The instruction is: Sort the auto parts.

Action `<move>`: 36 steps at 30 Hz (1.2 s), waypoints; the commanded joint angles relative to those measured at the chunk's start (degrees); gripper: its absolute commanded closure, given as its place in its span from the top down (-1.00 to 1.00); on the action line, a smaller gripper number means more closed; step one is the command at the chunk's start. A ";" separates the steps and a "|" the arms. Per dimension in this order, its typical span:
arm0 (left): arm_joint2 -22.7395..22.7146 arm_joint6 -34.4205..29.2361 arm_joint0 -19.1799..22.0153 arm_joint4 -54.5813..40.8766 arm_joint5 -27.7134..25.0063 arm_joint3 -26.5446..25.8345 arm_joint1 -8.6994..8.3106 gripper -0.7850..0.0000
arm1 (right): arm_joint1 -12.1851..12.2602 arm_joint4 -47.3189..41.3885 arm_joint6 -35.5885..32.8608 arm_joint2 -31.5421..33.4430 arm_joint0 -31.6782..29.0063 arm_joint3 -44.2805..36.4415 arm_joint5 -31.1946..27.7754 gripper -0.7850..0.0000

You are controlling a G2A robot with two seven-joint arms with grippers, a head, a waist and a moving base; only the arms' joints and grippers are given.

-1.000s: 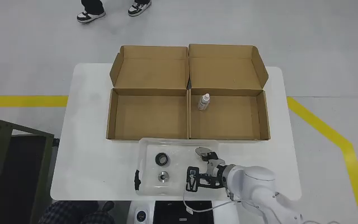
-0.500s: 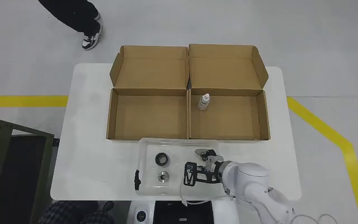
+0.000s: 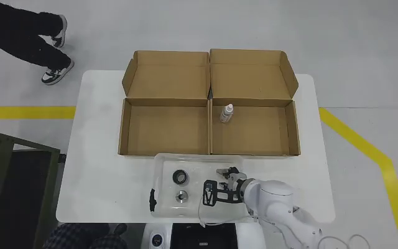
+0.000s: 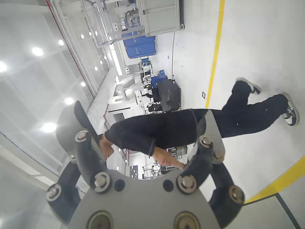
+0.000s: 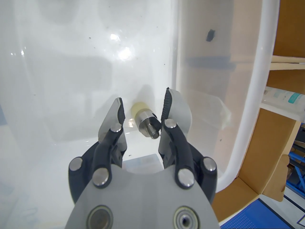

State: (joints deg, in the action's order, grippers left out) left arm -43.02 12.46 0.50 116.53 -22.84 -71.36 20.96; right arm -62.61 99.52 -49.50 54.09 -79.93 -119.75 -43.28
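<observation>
Between the parted fingers of the right hand (image 5: 143, 100), on the floor of the white tub (image 5: 238, 48) close against its side wall, lies the small fitting (image 5: 144, 120). It is a short steel stub with a threaded end toward the wrist and a cream plastic cap at the far end. The hand is spread and pinches nothing yet, with one ribbed pad (image 5: 166, 103) on either side of the piece. I cannot tell whether the nearer pad touches the thread.

I judge it light, rigid and apt to roll, being round on a glossy floor. The plain steel collar between thread and cap looks the best place to hold. The thread offers poor seating, the cap may be softer, and the wall leaves little room for the outer finger.

Farther along the tub floor sit a dark bearing ring (image 3: 180, 177) and a bright metal disc (image 3: 180, 197), both hard and probably heavier. Beyond the tub, two open cardboard boxes (image 3: 165, 129) stand side by side on the bench (image 3: 99, 155). They are matte and stiff-walled, and a small white bottle (image 3: 226, 113) stands upright in the one on the robot's right.

The left hand (image 4: 143, 113) is spread wide with nothing between its fingers, turned away toward the room.
</observation>
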 commanded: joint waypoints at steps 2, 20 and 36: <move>0.00 0.00 0.00 0.00 0.00 0.00 0.00 1.00 | -0.07 0.04 -0.49 -0.33 0.03 -0.18 -0.01 -0.38; 0.00 0.00 0.00 0.00 0.00 0.00 0.00 1.00 | -0.14 -2.10 0.82 0.25 -0.29 -1.82 0.53 -1.00; 0.00 0.00 0.00 0.00 0.00 0.00 0.00 1.00 | 1.32 -7.97 7.67 4.44 -6.13 -7.24 -3.72 -0.28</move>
State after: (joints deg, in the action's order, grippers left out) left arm -43.02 12.46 0.50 116.53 -22.84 -71.36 20.96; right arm -61.36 92.51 -42.23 58.28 -85.96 -127.26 -46.34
